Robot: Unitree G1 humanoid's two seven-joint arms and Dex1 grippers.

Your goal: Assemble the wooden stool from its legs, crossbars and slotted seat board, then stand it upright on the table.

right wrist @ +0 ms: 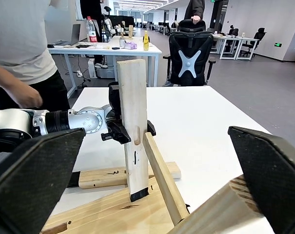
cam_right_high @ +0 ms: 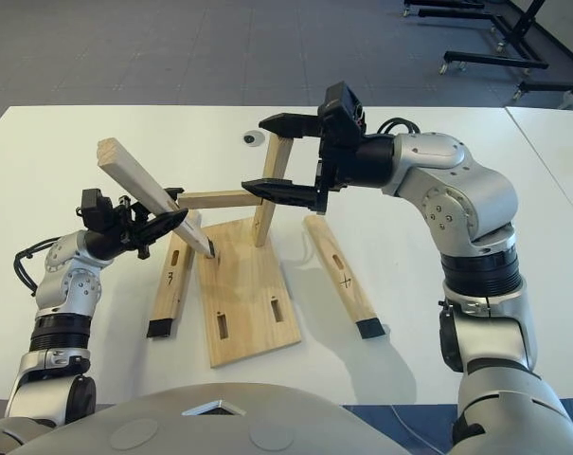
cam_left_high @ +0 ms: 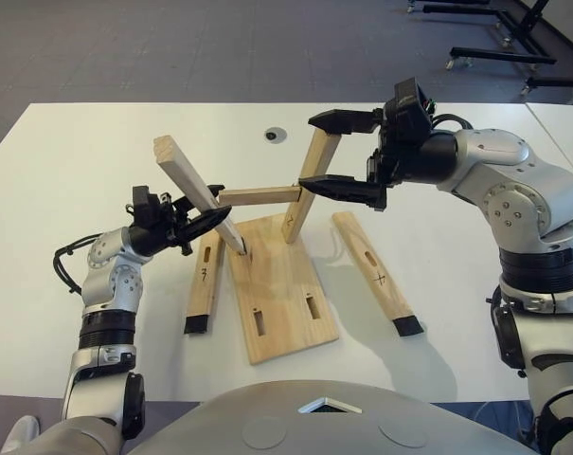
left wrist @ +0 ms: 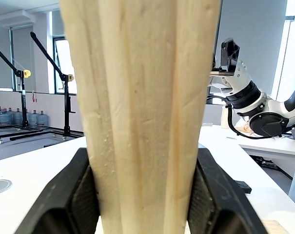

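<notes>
Left gripper (cam_left_high: 208,220): clenched on the tilted leg (cam_left_high: 196,185) about midway along its length; the left wrist view shows both black pads pressed flat against the wood.
Tilted leg: leans away toward the robot's left, with its black-tipped foot set in a far-left slot of the seat board (cam_left_high: 286,275).
Right gripper (cam_left_high: 310,154): released, jaws spread wide, one finger by the top of the second leg (cam_left_high: 300,213) and the other beside its middle.
Second leg: stands nearly upright, its foot at the far edge of the board; how deep it sits cannot be told.
Crossbar (cam_left_high: 258,196): spans level between the two raised legs.
Seat board: lies flat at mid-table, with two near slots open.
Loose legs: the left loose leg (cam_left_high: 204,280) lies just beside the board's left edge and the right loose leg (cam_left_high: 371,270) lies near its right edge, both with their black tips toward the robot.
Writing: each loose leg bears a small handwritten mark by its slot; the right one looks like a cross, the left one is unclear.
Edges: all parts lie well apart from the left and right edges of the table (cam_left_high: 78,171); the board's near corner comes near the front edge.
Far side: a round grommet (cam_left_high: 276,135) sits behind the raised legs.
</notes>
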